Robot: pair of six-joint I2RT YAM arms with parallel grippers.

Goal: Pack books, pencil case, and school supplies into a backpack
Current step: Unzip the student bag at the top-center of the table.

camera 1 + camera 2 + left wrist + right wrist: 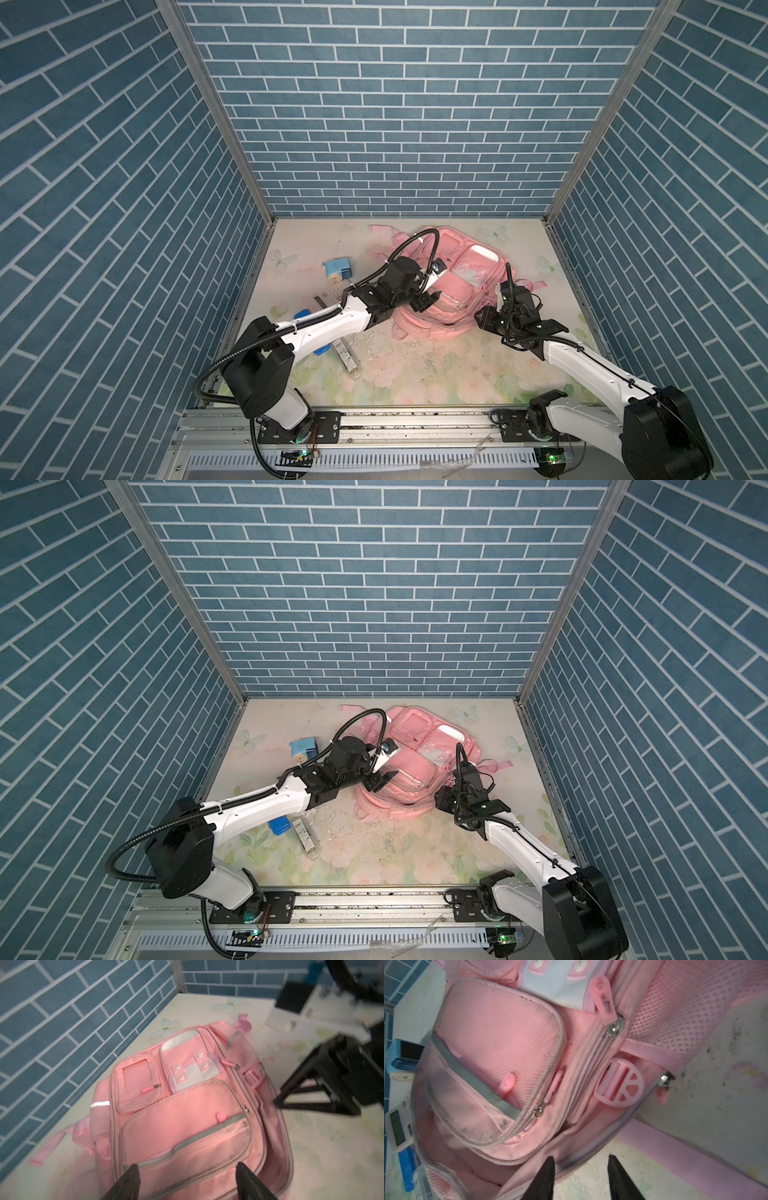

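Observation:
The pale pink backpack (pixel 457 278) (pixel 419 766) lies front-up at the back of the table, its main compartment gaping at the near end (pixel 471 1167). My left gripper (pixel 424 301) (pixel 187 1167) hovers open over its lower front pocket (pixel 187 1126). My right gripper (pixel 484 318) (pixel 581 1159) is open at the backpack's right edge, one finger over the rim fabric and one over the table. The light blue pencil sharpener (pixel 337 270) (pixel 402 1057) stands left of the backpack. A white calculator (pixel 397 1130) lies beside it. The books are out of view.
A clear oblong case (pixel 347 359) (pixel 305 835), perhaps the pencil case, and a flat blue item (pixel 320 351) lie under my left forearm. Pink straps (pixel 685 1151) trail over the floral table (pixel 436 374). Blue brick walls close three sides.

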